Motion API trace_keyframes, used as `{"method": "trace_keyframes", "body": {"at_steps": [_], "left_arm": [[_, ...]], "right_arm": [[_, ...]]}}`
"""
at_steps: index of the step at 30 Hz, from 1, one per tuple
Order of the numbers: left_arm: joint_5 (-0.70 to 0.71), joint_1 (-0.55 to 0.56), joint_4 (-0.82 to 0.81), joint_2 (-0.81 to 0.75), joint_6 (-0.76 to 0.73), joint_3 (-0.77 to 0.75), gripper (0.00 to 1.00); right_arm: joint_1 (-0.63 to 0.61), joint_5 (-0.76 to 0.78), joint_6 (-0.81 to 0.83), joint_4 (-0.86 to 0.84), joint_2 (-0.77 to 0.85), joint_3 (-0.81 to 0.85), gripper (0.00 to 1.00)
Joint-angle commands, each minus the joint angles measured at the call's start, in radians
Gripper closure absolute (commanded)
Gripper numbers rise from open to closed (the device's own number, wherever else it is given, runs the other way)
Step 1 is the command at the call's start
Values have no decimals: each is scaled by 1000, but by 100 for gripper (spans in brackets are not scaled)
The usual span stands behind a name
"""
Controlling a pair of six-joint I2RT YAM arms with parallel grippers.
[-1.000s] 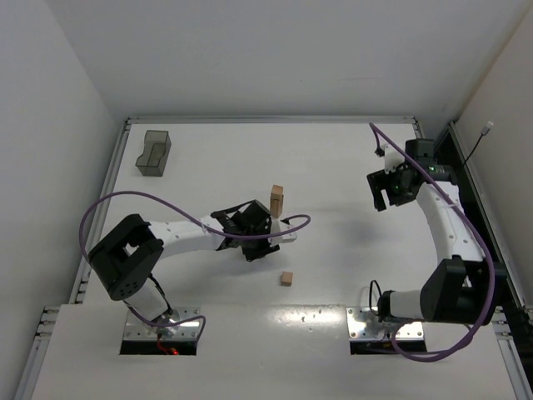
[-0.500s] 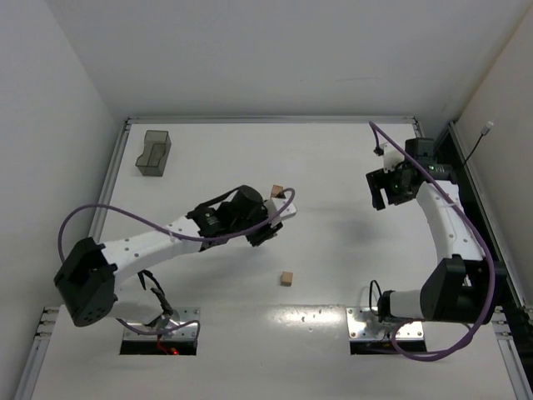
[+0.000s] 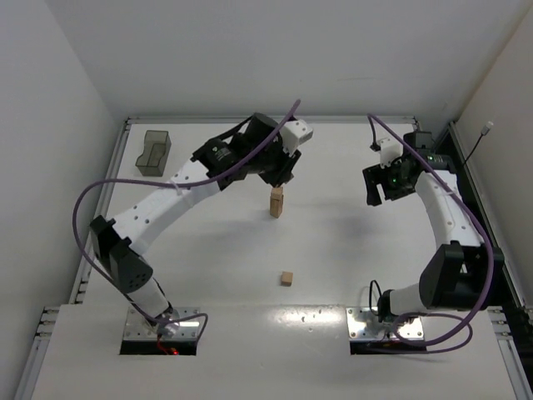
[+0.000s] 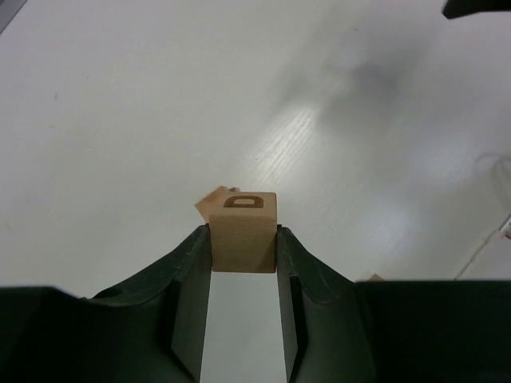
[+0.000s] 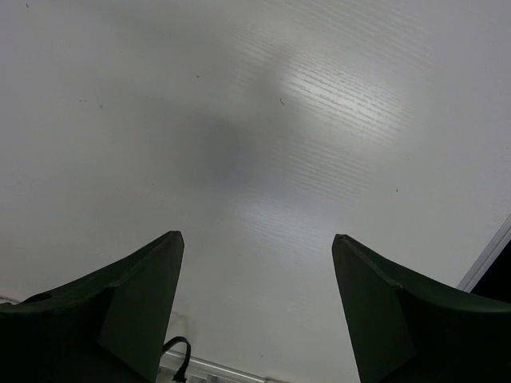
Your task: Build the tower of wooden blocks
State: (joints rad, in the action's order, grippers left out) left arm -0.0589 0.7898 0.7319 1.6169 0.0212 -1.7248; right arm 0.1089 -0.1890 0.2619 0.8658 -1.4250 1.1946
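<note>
So far, my left gripper [image 3: 278, 172] clamps a lettered wooden cube [image 4: 243, 231] by the short centre-frame tower [image 3: 276, 202], one loose cube [image 3: 286, 278] lower down is unstacked, and my right gripper [image 5: 257, 239] gapes empty.

White table [image 3: 350, 250], plain white walls [image 3: 250, 50], seemingly evenly lit.
</note>
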Motion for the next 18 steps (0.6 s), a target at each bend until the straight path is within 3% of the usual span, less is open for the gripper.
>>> {"method": "trace_keyframes", "body": {"at_steps": [1, 6, 18], "left_arm": [[57, -32, 164, 72, 8, -157, 100], [45, -69, 251, 193, -3, -311, 100], [-24, -129, 287, 235, -21, -249, 93]], "right_arm": [[-2, -30, 2, 15, -12, 53, 28], [-2, -30, 2, 15, -12, 53, 28], [-2, -30, 2, 15, -32, 53, 28]]}}
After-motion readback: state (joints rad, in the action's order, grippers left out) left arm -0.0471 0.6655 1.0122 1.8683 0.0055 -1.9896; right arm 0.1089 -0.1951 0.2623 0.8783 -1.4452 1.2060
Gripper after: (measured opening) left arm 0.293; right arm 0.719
